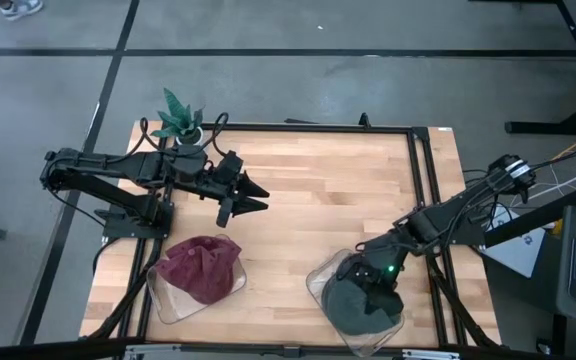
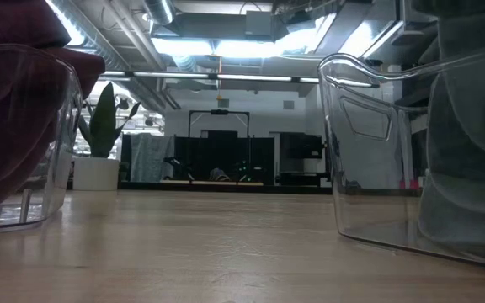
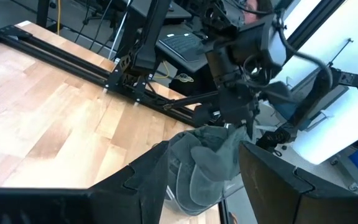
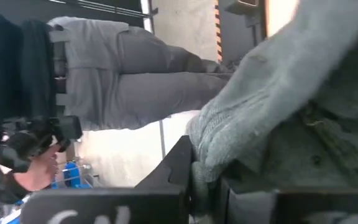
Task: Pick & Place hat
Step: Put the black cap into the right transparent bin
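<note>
Grey brimmed hats sit stacked in a clear plastic bin (image 1: pixel 320 278) at the table's near right. My right gripper (image 1: pixel 376 283) stands over that bin, shut on one hat; the left wrist view shows it too (image 3: pixel 236 118). A maroon hat (image 1: pixel 200 268) fills a second clear bin (image 1: pixel 164 300) at the near left and bulges over its rim. My left gripper (image 1: pixel 256 196) hangs open above the bare table centre, away from the hats; its fingers (image 3: pixel 143 179) frame the grey hats (image 3: pixel 207 163) from afar. My right gripper pinches a bunched fold of one grey hat's upper edge (image 4: pixel 202 163) between its two fingers (image 4: pixel 174 167), coming from above and slanting down. The fold (image 3: pixel 219 138) is drawn up under the gripper. The rest of the hat hangs slack over the stack in the clear bin.
A potted plant (image 1: pixel 180 122) stands at the table's far left edge. A black frame rail (image 1: pixel 420 190) runs along the right side. A person in grey trousers (image 4: pixel 123 74) stands beyond the table. Bare wood (image 1: pixel 318 200) lies between the two bins.
</note>
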`<act>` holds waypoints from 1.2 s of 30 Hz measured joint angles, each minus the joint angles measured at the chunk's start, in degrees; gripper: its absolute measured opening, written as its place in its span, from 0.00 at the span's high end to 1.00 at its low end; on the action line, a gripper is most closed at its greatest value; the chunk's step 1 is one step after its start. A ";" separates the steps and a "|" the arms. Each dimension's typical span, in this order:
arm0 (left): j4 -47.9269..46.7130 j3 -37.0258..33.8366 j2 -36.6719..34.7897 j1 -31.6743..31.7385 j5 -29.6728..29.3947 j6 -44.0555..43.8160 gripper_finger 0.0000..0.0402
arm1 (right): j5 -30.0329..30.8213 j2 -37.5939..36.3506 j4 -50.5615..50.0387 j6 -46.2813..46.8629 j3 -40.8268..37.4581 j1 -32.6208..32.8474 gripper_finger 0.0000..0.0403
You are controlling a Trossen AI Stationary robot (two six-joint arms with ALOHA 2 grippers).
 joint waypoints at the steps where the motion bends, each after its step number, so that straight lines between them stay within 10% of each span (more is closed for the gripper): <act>1: -0.02 -0.02 0.00 0.00 0.00 0.00 0.54 | 0.09 0.53 -0.22 -0.58 0.00 -0.08 0.95; 22: 0.01 0.00 0.00 0.00 0.04 0.00 0.54 | 4.36 3.23 -17.98 -20.05 -0.08 -5.36 0.90; 36: -3.01 -0.01 0.00 -0.01 0.02 0.50 0.54 | 3.81 2.40 -14.85 -12.59 -4.87 -5.56 0.83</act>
